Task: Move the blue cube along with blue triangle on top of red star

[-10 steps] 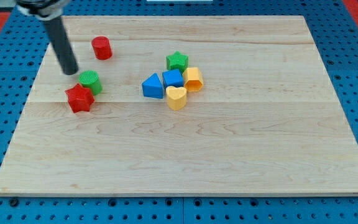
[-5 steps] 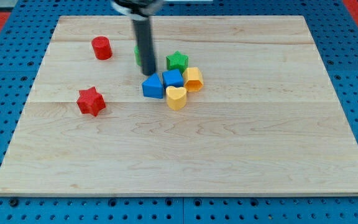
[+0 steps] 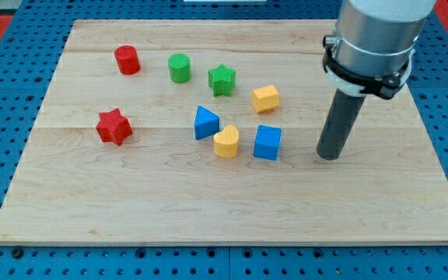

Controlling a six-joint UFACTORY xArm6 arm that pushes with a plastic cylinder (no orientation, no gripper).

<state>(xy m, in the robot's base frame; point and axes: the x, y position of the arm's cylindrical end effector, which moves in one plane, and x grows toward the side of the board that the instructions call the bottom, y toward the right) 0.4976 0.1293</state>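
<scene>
The blue cube (image 3: 267,142) sits right of centre on the wooden board. The blue triangle (image 3: 205,123) lies left of it, with a yellow heart (image 3: 226,142) between them. The red star (image 3: 113,126) is far to the view's left, apart from both. My tip (image 3: 330,156) rests on the board to the right of the blue cube, with a clear gap between them.
A red cylinder (image 3: 127,59), a green cylinder (image 3: 180,68) and a green star (image 3: 222,79) lie along the upper part of the board. A yellow block (image 3: 265,99) sits above the blue cube. The board's right edge (image 3: 432,140) is beyond my tip.
My tip has moved from the cluster at centre to the right of the blue cube. The blocks have spread apart: the blue cube slid down-right, the triangle, heart and yellow block shifted.
</scene>
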